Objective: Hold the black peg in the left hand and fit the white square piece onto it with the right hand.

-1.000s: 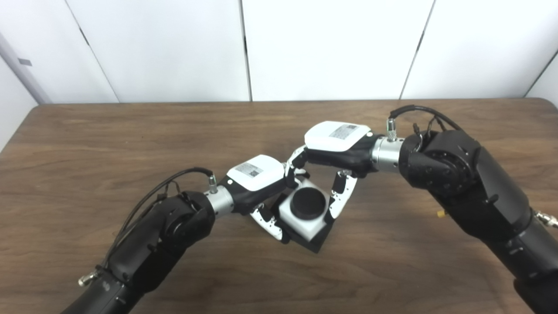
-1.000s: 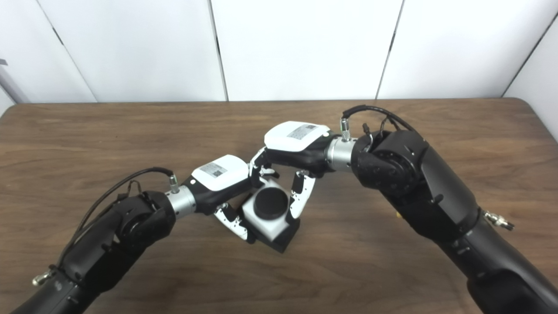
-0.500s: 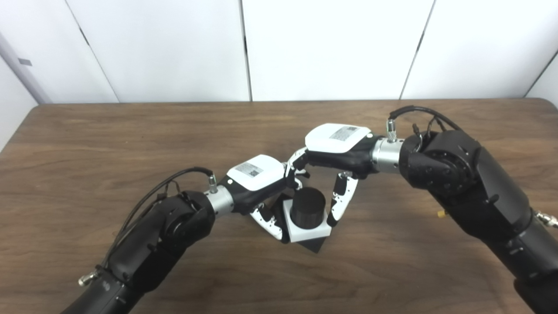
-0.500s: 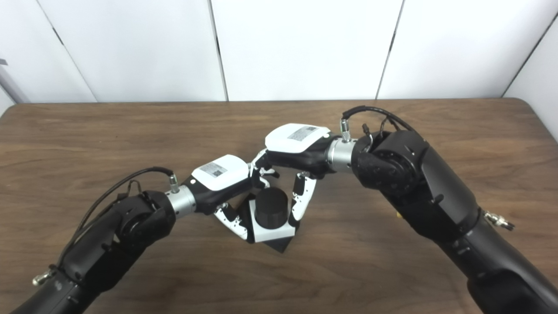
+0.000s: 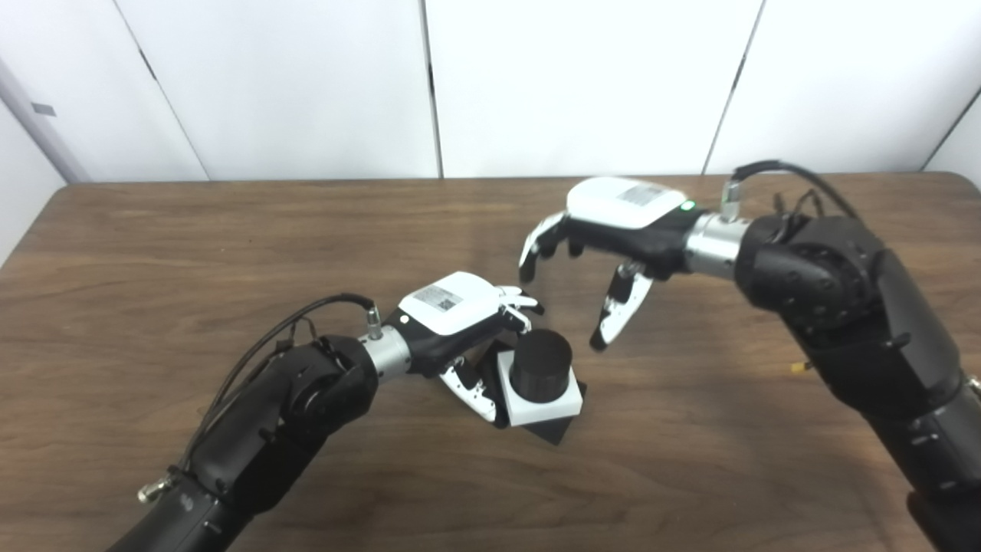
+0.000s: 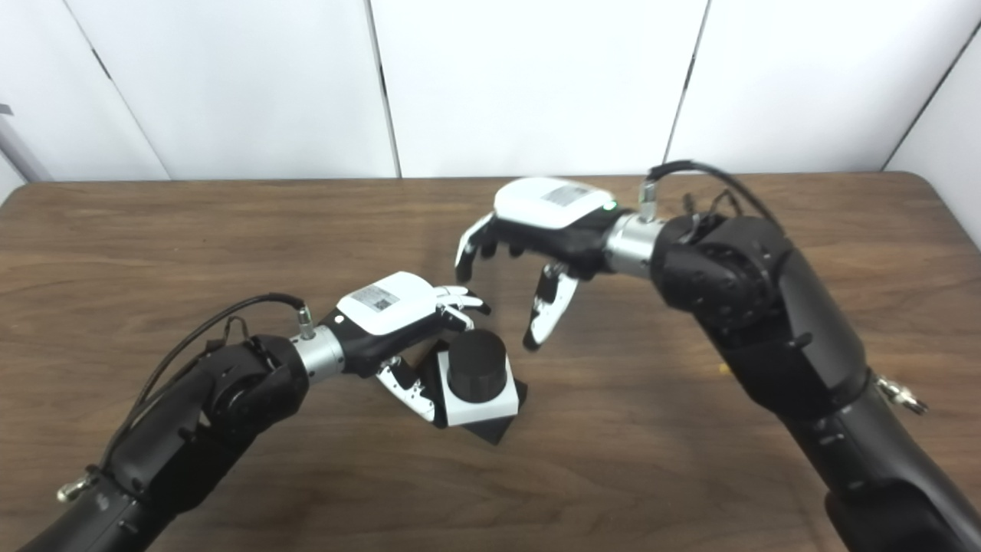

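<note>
Black peg (image 5: 540,362) pokes up through white square piece (image 5: 542,402), seated low on dark base, near table (image 5: 153,253) centre. Left hand (image 5: 460,322) grips assembly. Right hand (image 5: 605,253) empty, fingers spread, hovering apart. Risk: left release tilts base, assembly tips.

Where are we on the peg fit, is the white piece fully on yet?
Done: the white piece sits low around the black peg, down on the peg's black base, with the peg standing up through it. In hand: the left robot hand grips the assembly at its side. The right robot hand hangs open, clear of it. Left: apparently only releasing the left hand.
</note>
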Tool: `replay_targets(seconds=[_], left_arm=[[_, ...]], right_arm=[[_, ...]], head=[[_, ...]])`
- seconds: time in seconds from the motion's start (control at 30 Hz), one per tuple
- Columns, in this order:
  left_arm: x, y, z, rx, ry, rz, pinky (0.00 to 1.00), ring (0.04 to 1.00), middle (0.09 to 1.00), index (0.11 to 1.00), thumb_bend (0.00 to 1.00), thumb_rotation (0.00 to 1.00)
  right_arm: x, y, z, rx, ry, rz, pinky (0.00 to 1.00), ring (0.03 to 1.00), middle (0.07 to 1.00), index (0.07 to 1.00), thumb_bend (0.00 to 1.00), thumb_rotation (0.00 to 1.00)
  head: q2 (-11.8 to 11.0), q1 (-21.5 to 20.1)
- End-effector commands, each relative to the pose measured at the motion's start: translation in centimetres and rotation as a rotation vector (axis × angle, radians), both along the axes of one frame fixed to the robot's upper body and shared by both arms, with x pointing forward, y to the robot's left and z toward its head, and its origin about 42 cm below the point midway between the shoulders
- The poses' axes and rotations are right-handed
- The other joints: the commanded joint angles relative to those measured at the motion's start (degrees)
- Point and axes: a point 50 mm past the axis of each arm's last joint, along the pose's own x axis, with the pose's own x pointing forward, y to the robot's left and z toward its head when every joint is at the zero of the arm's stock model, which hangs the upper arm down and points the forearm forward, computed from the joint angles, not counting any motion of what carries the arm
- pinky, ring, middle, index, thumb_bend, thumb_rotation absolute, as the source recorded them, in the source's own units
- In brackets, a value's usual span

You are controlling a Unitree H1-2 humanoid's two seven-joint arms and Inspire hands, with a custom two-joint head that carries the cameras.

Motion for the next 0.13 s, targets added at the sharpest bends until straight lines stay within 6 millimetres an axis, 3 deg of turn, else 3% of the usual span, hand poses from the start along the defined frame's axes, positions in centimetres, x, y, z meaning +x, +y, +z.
replay_targets(seconds=[0.0,0.1], left_arm=[[-0.5,0.5,-1.9,0.072,0.080,0.006,0.73,0.928,0.905,0.491,0.52,0.07],[-0.6,0.6,-1.9,0.070,0.084,0.011,0.74,0.930,0.911,0.491,0.52,0.07]], right_arm=[[0.4,-1.1,1.2,0.090,-0.056,-0.055,0.61,0.736,0.767,0.641,0.72,0.05],[0.5,-2.7,0.2,0.186,-0.048,-0.125,0.58,0.722,0.766,0.644,0.71,0.03]], head=[[0.07,-0.04],[0.11,-0.02]])
